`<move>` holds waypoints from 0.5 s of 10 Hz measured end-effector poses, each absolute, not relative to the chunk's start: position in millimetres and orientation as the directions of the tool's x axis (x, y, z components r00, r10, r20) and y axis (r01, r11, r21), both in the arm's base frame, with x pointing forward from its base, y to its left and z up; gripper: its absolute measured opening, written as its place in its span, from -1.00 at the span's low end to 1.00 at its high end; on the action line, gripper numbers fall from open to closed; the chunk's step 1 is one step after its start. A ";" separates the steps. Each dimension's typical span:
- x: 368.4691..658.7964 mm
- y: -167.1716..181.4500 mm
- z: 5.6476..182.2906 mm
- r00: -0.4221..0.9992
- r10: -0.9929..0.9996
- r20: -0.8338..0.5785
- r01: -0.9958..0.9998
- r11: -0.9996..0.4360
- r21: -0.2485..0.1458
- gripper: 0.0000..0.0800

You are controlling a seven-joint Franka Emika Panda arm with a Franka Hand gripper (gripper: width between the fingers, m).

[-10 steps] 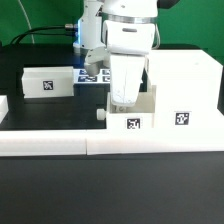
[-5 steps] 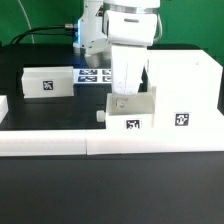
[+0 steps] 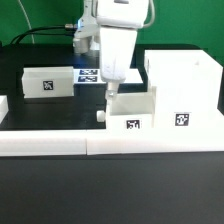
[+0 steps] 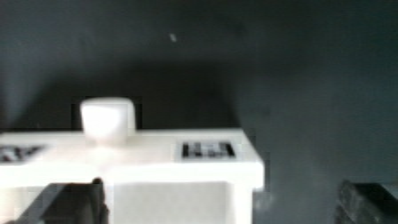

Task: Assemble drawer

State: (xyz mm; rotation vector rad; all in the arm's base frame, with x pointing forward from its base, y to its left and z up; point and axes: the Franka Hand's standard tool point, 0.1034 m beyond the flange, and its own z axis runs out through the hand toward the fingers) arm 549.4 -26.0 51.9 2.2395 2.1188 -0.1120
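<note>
The tall white housing (image 3: 185, 92) stands at the exterior view's right, with a tag on its front. One small tray (image 3: 130, 112) with a knob (image 3: 101, 116) sits against the housing's left side. It also fills the near part of the wrist view (image 4: 134, 160), knob (image 4: 107, 115) upward. The second tray (image 3: 48, 82) lies apart at the exterior view's left. My gripper (image 3: 110, 88) hangs just above the first tray, open and holding nothing. In the wrist view my gripper (image 4: 217, 205) has its fingers wide apart at the frame's edge.
The long low white border wall (image 3: 110, 146) runs along the front of the black table. The marker board (image 3: 92, 74) lies flat behind my arm, between the left tray and the housing.
My gripper has risen from down at the tray beside the housing to above it. The tray stays where it was.
</note>
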 end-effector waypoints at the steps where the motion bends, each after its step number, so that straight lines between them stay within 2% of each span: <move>1: 546.3 -36.6 49.5 0.050 0.995 -0.091 0.999 -0.051 -0.013 0.62; 5: 544.4 -46.7 47.8 0.056 0.995 -0.086 0.998 -0.057 -0.017 0.62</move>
